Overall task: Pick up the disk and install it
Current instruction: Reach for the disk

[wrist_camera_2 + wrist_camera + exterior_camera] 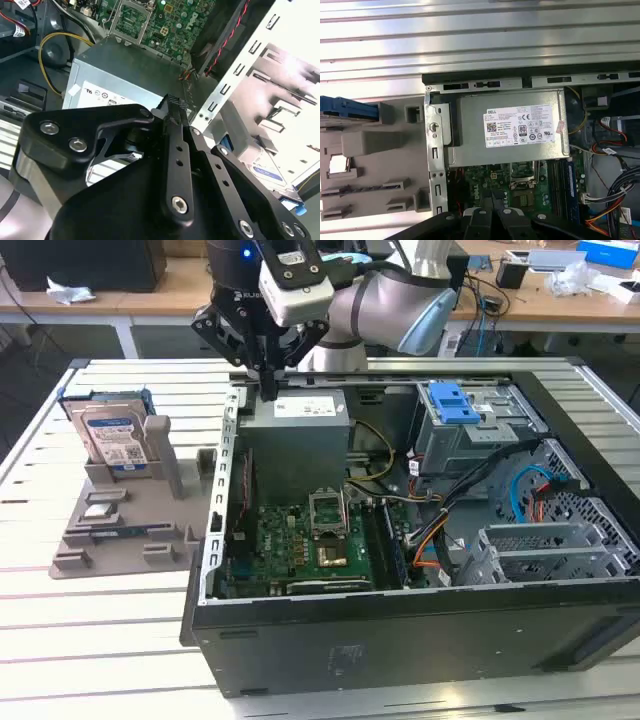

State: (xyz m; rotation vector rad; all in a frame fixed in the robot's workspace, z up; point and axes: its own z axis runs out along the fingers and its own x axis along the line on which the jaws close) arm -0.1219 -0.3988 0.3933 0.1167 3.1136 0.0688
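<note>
**Above the computer case [400, 630] wall: gripper [268, 390] empty, disk [113, 438] upright in its stand [178, 465]**

Over the case wall that faces the stand, the gripper hangs pointing straight down. Its fingers are pressed together with nothing between them. It sits just above the silver power supply [300, 425], and both wrist views look past the closed tips onto that box and the green motherboard [300, 540] beside it.

The disk is outside the case, to the exterior view's left. It stands on edge in a slot of the grey stand, which rests on the slatted table [100, 640]. Its label faces the exterior camera and its blue frame shows at the top corners. That upright pose looks deliberate: the top edge and both flat faces are left free, so fingers coming from above could close on it. Nothing touches the disk, so the pick-up is not yet done.

Inside the case, the drive cage with the blue latch [452, 400] lies on the side away from the stand, well apart from the disk.
</note>
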